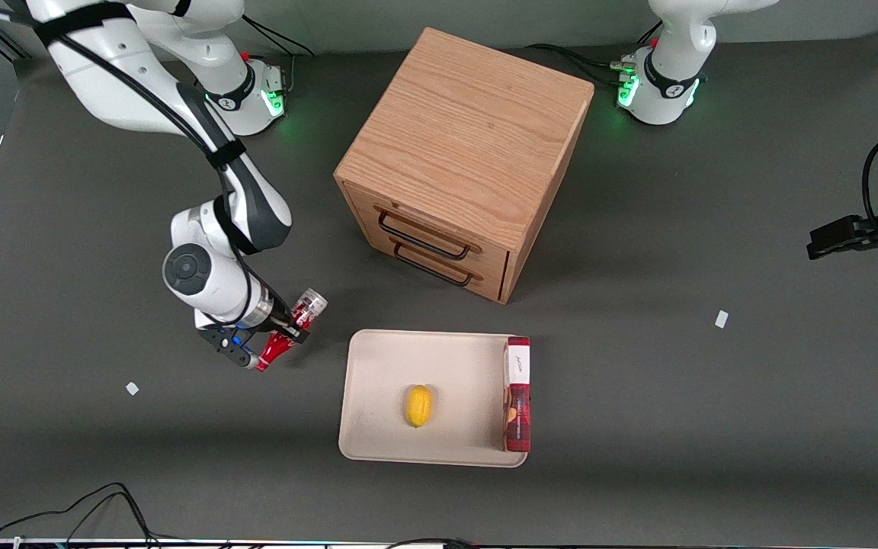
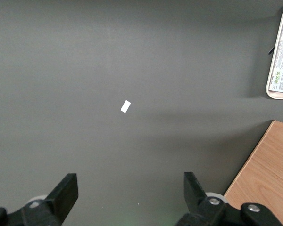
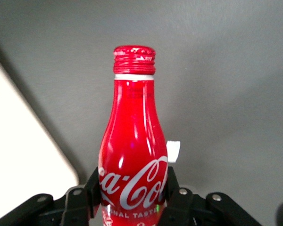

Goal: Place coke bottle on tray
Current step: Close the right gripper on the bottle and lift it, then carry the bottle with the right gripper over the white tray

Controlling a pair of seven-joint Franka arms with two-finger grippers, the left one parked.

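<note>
My right gripper (image 1: pixel 286 328) is shut on the coke bottle (image 1: pixel 292 329), a slim red bottle with white script logo. It holds the bottle tilted above the dark table, silver end up and red cap pointing down toward the front camera. In the right wrist view the bottle (image 3: pixel 132 141) sits between the two black fingers (image 3: pixel 177 197) of the gripper (image 3: pixel 131 193), pressed on both sides of its body. The cream-beige tray (image 1: pixel 378 381) lies on the table beside the gripper, toward the parked arm's end; its corner also shows in the right wrist view (image 3: pixel 23 155).
On the tray lie a yellow lemon-like fruit (image 1: pixel 418 406) and a long red-and-white box (image 1: pixel 517 393) along one rim. A wooden drawer cabinet (image 1: pixel 462 160) stands farther from the front camera than the tray. Small white scraps (image 1: pixel 132 388) (image 1: pixel 721 319) lie on the table.
</note>
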